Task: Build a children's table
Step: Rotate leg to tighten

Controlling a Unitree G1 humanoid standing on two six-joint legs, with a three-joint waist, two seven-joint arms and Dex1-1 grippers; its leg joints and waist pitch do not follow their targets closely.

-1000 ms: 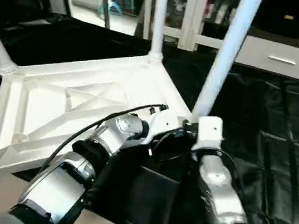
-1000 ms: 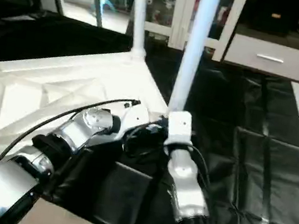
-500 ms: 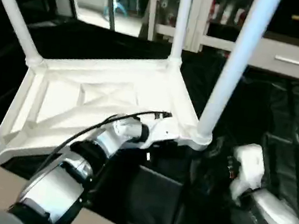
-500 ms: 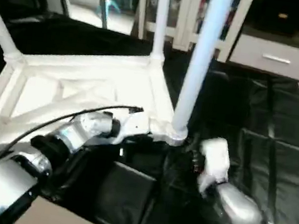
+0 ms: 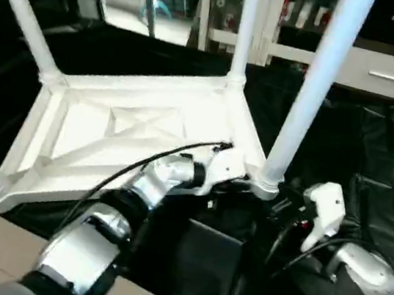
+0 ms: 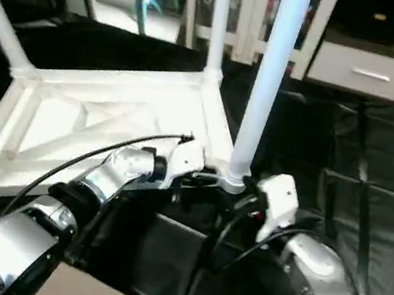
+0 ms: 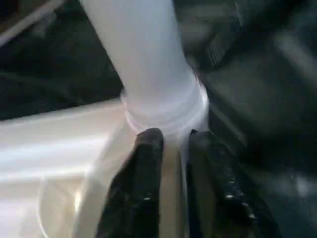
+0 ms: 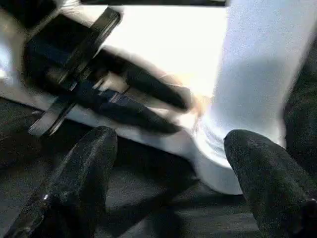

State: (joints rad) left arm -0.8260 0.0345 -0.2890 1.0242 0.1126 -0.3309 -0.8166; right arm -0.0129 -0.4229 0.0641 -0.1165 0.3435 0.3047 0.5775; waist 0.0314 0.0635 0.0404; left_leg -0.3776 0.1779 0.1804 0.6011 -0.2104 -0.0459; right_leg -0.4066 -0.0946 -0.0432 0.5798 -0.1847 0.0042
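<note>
The upturned children's table (image 5: 139, 135) covers the left half of the black-draped desk (image 5: 379, 167); its upright legs block passage at each corner. The near right leg (image 5: 311, 90) stands directly ahead of both arms. The left gripper (image 7: 171, 148) sits at that leg's socket, fingers (image 7: 148, 163) a narrow gap apart. The right gripper (image 8: 163, 163), jaws wide, is just short of the same socket. Bare desk lies right of that leg, unobstructed.

white children's table (image 5: 132, 138) upside down on black cloth, x-ribbed underside up, four legs (image 5: 313, 87) standing upright.
</note>
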